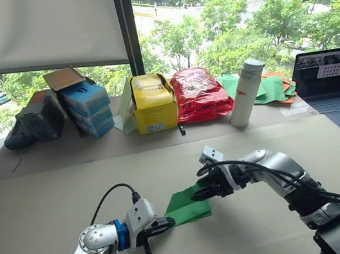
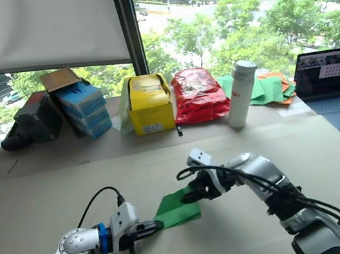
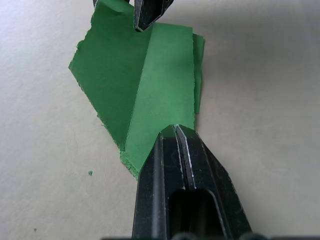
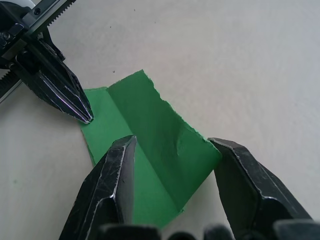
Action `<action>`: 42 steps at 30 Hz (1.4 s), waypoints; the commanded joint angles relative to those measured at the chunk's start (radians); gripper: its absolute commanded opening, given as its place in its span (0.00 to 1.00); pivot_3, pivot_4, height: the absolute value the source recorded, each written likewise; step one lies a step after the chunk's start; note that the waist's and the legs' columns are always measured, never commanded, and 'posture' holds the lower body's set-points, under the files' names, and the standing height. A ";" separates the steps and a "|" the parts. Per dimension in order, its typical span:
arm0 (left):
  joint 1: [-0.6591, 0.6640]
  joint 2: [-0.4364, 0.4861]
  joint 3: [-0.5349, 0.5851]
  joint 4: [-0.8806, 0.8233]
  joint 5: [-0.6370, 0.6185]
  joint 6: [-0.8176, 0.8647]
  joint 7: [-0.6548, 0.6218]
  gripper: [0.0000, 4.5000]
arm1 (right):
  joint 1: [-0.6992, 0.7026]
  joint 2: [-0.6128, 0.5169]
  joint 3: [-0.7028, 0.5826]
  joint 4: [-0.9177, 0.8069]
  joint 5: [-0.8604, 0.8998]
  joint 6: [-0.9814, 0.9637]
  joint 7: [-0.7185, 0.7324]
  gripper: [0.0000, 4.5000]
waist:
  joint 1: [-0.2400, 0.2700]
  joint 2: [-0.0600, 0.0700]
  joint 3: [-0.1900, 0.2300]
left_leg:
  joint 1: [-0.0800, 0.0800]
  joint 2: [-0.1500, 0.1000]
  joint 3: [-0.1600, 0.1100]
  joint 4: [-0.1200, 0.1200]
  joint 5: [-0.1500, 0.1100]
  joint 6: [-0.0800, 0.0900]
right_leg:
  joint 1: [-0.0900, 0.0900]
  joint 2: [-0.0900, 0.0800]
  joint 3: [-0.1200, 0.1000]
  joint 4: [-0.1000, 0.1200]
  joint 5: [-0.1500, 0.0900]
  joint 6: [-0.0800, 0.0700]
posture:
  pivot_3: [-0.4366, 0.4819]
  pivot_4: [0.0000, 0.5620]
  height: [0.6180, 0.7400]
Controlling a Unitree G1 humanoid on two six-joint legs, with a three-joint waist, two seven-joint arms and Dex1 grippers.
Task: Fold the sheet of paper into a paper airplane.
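A thin bright green sheet of folded paper (image 1: pixel 188 206) lies on a plain beige worktop (image 1: pixel 51 199), near a yellow carton (image 1: pixel 154 103), a red crinkled bag (image 1: pixel 200 94) and a white cylindrical bottle (image 1: pixel 246 92).

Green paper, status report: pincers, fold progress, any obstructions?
Left pincer shut, pinching one tip of the sheet of paper. Right pincer open, straddling the opposite end. Paper creased lengthwise, one flap raised off table. Nothing obstructing.

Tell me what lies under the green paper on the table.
The sheet of paper lies on the beige table with one flap raised, bare surface showing all around it. The left gripper is shut on its near end; the right gripper straddles it, open. Whatever lies beneath its folded layers is hidden.
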 commanded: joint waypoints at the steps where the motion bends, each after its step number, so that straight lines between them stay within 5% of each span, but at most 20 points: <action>1: 0.021 0.014 -0.035 0.028 0.037 0.023 -0.003 0.00 | 0.000 -0.008 -0.032 -0.026 0.022 -0.009 -0.005 0.56 | 0.000 0.000 0.000 | 0.000 0.000 0.000 0.000 0.000 0.000 | 0.000 0.000 0.000 0.000 0.000 0.000 | 0.48 0.27 1.00; 8: 0.021 0.017 -0.035 0.026 0.038 0.023 -0.007 0.00 | 0.024 -0.030 -0.019 -0.038 0.000 -0.062 0.000 0.00 | 0.001 0.000 0.000 | 0.000 -0.001 0.000 -0.004 0.001 -0.001 | 0.000 -0.001 0.000 -0.002 0.000 0.000 | 0.48 0.27 1.00; 12: 0.020 0.018 -0.036 0.024 0.038 0.026 -0.008 0.00 | 0.040 -0.041 -0.006 -0.052 -0.016 -0.117 0.001 0.00 | 0.001 0.000 0.000 | 0.000 -0.001 0.000 -0.006 0.001 -0.001 | 0.000 -0.001 0.000 -0.003 0.000 0.000 | 0.48 0.27 1.00; 20: 0.022 0.027 -0.027 0.022 0.036 0.026 -0.009 0.00 | 0.250 -0.042 -0.112 -0.271 -0.002 -0.570 0.015 0.00 | 0.003 0.000 0.000 | 0.001 -0.001 0.000 -0.008 0.002 -0.002 | 0.000 0.000 -0.001 -0.004 0.000 0.000 | 0.48 0.27 1.00; 26: 0.019 0.041 -0.024 0.021 0.031 0.025 -0.024 0.00 | 0.410 -0.129 -0.028 -0.338 -0.226 -0.897 -0.010 0.00 | 0.005 0.000 0.000 | 0.003 -0.001 0.001 -0.009 0.002 -0.003 | 0.001 0.001 -0.001 -0.004 0.000 0.000 | 0.48 0.27 1.00; 42: -0.110 0.116 0.033 0.066 -0.003 0.018 -0.118 0.00 | 0.480 -0.153 0.045 -0.295 -0.367 -0.836 -0.058 0.00 | 0.010 0.000 0.000 | 0.005 0.001 0.002 -0.008 0.003 -0.004 | 0.002 0.011 -0.001 -0.003 -0.001 -0.002 | 0.48 0.27 1.00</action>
